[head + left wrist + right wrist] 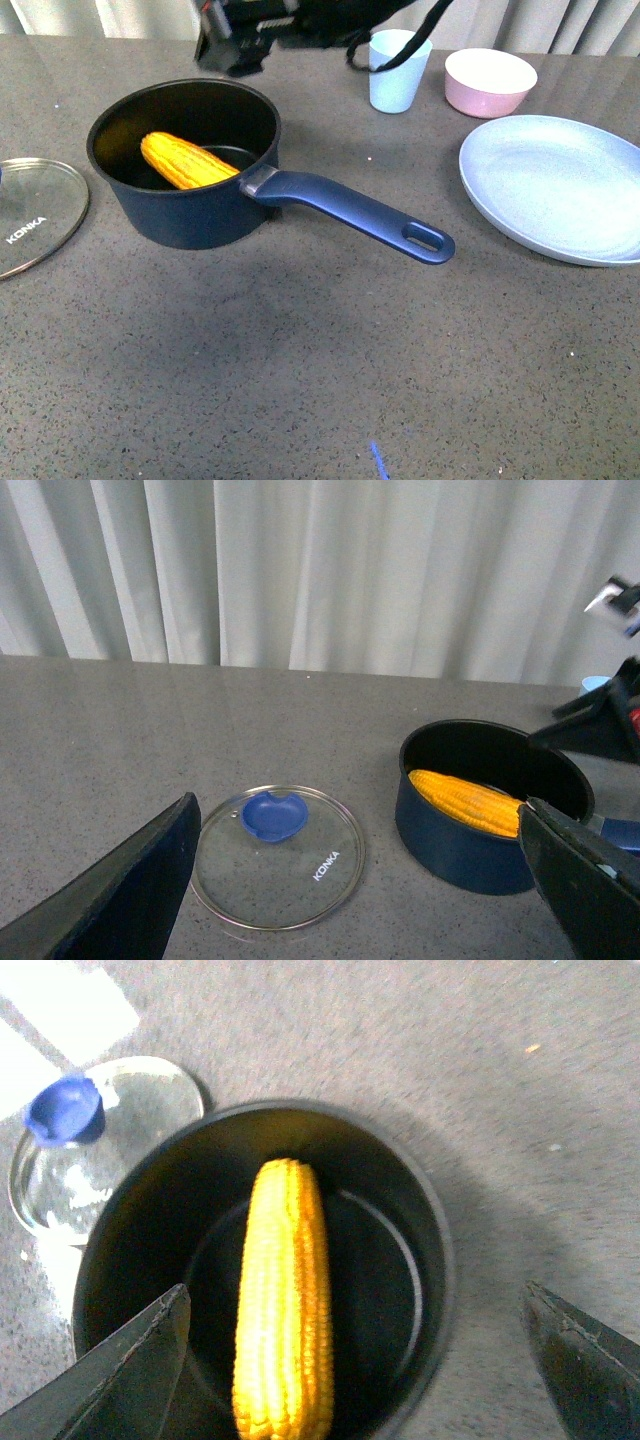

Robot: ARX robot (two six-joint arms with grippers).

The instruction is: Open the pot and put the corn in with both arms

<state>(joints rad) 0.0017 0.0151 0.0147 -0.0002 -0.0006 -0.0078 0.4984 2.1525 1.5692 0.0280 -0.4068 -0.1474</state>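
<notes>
Lying slantwise inside the pot (185, 165), the corn (186, 161) is resting one end up against the wall, with the glass lid (35, 213) sitting on the table (300, 350) just beside. Hanging over the pot, the right pincer (355, 1360) is gaping wide and empty; the left pincer (380, 880) is likewise spread. Withdrawing low could be risky: a finger clipping the rim might be shoving the pot toward the cup (397, 70).

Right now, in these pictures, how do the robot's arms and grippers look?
In the front view, the one visible arm's gripper is black and blocky, with a small red mark and a black cable looping behind it. Each wrist view shows two dark, flat, wedge-shaped fingers with paler edges and no visible markings.
</notes>
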